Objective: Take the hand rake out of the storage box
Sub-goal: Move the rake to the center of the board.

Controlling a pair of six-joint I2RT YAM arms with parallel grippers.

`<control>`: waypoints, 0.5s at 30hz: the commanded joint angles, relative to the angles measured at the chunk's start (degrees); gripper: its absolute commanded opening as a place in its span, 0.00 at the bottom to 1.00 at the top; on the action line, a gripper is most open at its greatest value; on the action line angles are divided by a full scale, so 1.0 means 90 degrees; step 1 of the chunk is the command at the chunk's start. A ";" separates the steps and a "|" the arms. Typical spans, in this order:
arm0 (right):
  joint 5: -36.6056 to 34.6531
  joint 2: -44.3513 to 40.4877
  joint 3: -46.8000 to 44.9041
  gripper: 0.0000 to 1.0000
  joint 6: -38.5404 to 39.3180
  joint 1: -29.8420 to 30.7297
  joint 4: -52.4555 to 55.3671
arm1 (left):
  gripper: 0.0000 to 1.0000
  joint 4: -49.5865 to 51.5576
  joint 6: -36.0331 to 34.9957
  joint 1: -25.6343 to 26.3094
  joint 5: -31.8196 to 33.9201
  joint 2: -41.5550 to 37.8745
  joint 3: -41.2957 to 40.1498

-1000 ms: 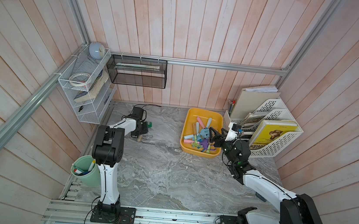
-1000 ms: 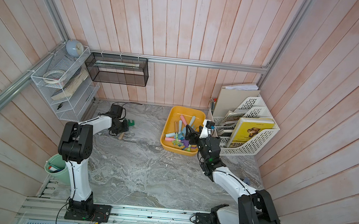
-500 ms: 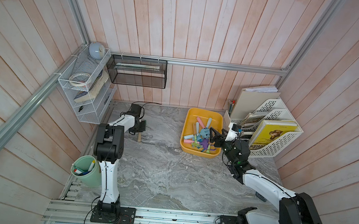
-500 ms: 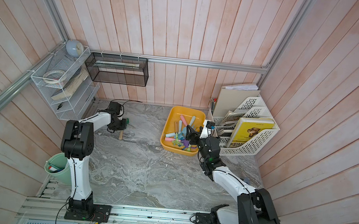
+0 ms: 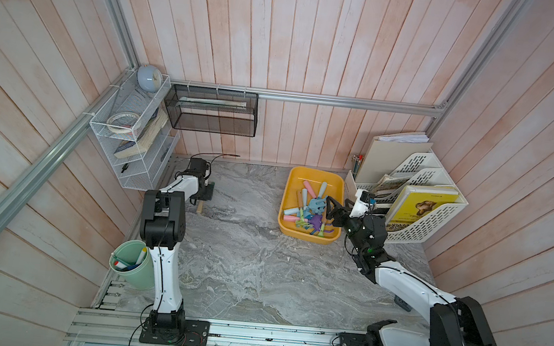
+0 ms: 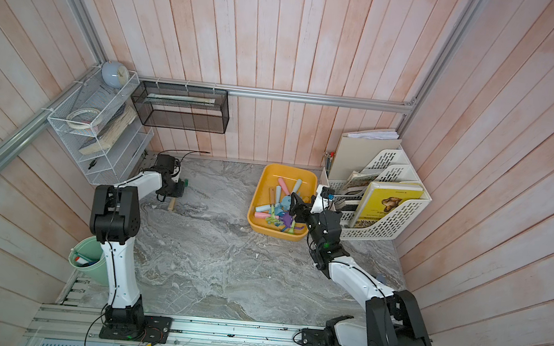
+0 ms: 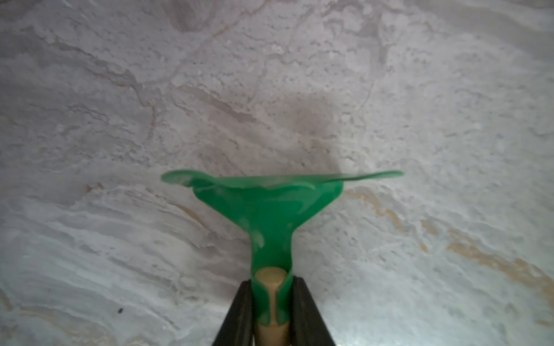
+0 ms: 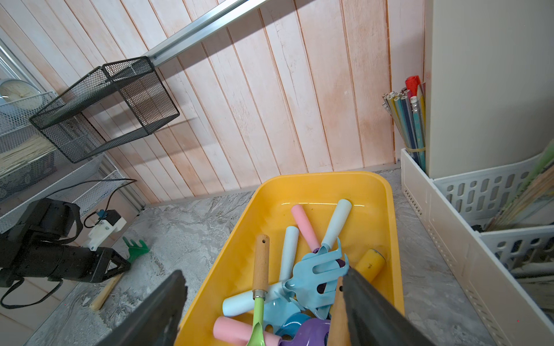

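A green hand rake with a wooden handle is outside the storage box, low at the table's back left. My left gripper is shut on its neck, where the green metal meets the wood. Both top views show that gripper. The yellow storage box stands at the back right with several pastel garden tools, among them a light-blue hand rake. My right gripper hovers open over the box's near end, holding nothing.
A white perforated file rack with books stands right of the box, with pencils at its back corner. A black mesh basket and a white wire shelf hang on the walls. A green cup stands by the left arm's base.
My left gripper has closed on the green hand rake and drawn slightly toward the back left corner. The right arm has not moved.
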State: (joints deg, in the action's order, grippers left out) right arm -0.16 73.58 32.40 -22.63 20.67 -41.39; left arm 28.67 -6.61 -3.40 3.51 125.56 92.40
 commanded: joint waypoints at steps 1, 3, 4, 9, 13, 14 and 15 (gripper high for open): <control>-0.0053 0.0141 0.0116 0.84 0.0025 -0.0038 0.0015 | 0.28 -0.0048 -0.0476 -0.0003 -0.0005 0.0327 0.0083; -0.0024 0.0145 0.0123 0.84 0.0006 -0.0037 0.0020 | 0.31 -0.0118 -0.0479 -0.0002 -0.0085 0.0335 0.0046; -0.0012 0.0145 0.0120 0.84 0.0005 -0.0043 0.0009 | 0.34 -0.0125 -0.0453 0.0007 -0.0111 0.0326 0.0038; 0.0006 0.0229 0.0188 0.84 0.0015 -0.0050 0.0092 | 0.68 -0.0095 -0.0259 0.0119 -0.0028 0.0182 0.0065; 0.0084 0.0320 0.0252 0.84 -0.0005 -0.0044 0.0136 | 1.00 0.0092 0.0055 0.0358 0.0709 -0.0193 0.0220; 0.0082 0.0320 0.0258 0.84 -0.0005 -0.0047 0.0154 | 1.00 0.0107 0.0188 0.0445 0.0925 -0.0376 0.0208; 0.0086 0.0313 0.0265 0.84 -0.0005 -0.0050 0.0175 | 1.00 0.0089 0.0291 0.0532 0.1115 -0.0565 0.0172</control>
State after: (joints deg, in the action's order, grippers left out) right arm 0.01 76.05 33.19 -22.68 20.53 -40.53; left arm 27.88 -6.85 -0.80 8.27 125.60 93.32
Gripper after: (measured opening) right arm 0.843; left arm 0.996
